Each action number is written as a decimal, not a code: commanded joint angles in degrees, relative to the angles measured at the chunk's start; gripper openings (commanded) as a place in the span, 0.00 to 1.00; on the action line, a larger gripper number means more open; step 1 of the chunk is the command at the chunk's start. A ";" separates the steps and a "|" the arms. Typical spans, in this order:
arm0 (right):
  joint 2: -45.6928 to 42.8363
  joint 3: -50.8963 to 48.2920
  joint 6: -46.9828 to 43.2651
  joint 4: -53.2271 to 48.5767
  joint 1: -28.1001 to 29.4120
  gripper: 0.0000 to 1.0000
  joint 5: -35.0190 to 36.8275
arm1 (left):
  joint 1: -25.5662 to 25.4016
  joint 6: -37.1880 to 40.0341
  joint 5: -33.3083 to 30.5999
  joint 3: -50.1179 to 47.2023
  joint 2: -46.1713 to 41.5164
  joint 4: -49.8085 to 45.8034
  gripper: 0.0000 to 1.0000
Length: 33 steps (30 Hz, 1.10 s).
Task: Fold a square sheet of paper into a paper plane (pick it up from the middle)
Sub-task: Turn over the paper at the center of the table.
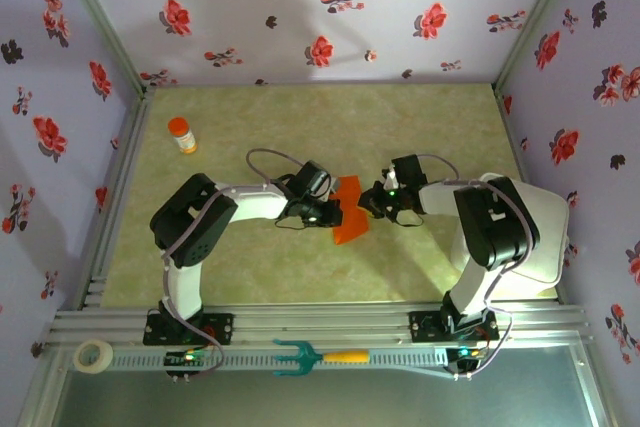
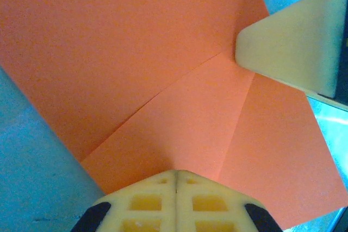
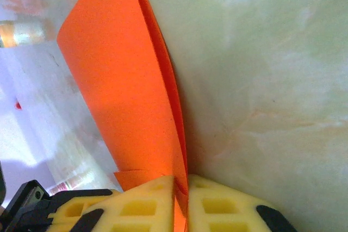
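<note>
The square sheet of paper [image 1: 350, 219] is orange-red, creased and partly folded, and rests between my two grippers at mid-table. My left gripper [image 1: 328, 212] comes at it from the left. In the left wrist view its jaws [image 2: 175, 173] are shut tight with their tips on the paper [image 2: 136, 52], and two creases run in to my right gripper's finger. My right gripper [image 1: 368, 202] is shut on the sheet's right edge. The right wrist view has the doubled paper [image 3: 119, 80] wedged between the jaws [image 3: 182, 180]. One right finger [image 2: 288, 52] shows at the paper's far edge.
A small orange-capped bottle [image 1: 182, 134] stands at the table's back left. On the front rail lie a tape roll [image 1: 95, 355] and a teal fork tool with an orange handle [image 1: 310, 356]. Flowered walls close in the table on three sides.
</note>
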 commanded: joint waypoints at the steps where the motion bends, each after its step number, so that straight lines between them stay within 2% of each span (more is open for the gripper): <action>1: -0.09 -0.24 -1.58 1.31 -0.39 0.08 -1.34 | -0.52 0.30 -1.55 0.09 -2.55 -3.27 0.12; 5: -3.69 0.07 -2.17 -0.82 -0.37 0.07 -0.64 | -0.52 0.87 -5.34 -1.58 -7.68 -2.21 0.21; 9: -9.88 2.02 -6.54 -9.03 0.34 0.06 4.46 | -0.43 2.32 -12.38 -4.54 -15.08 -2.20 0.25; 15: -18.43 9.92 -18.28 -28.95 7.68 0.06 28.09 | 0.25 2.98 -23.13 -10.93 -25.87 -1.48 0.28; 23: -19.29 17.91 -26.05 -42.94 18.28 0.04 59.04 | 1.91 -0.48 -32.09 -20.28 -36.93 3.05 0.30; 29: -15.60 20.08 -24.95 -44.85 22.95 0.03 70.93 | 3.03 -2.17 -35.61 -23.06 -41.42 2.40 0.32; 33: -12.66 20.67 -23.94 -44.01 25.69 0.03 74.62 | 3.82 -1.91 -37.81 -23.65 -44.04 -0.07 0.32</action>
